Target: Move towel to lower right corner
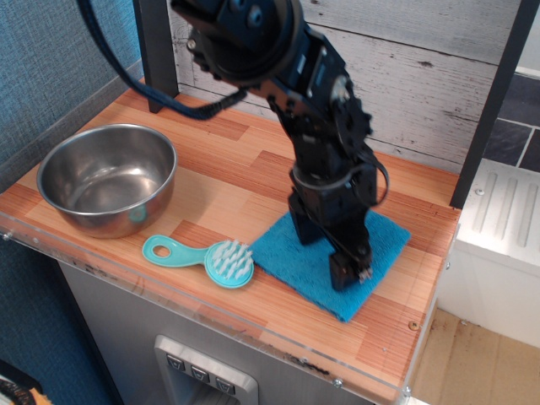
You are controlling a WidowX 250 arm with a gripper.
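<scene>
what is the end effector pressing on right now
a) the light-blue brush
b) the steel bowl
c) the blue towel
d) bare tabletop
c: the end effector comes down onto the blue towel, which lies flat on the wood toward the right front of the table, while the bowl and brush sit apart to the left.
</scene>
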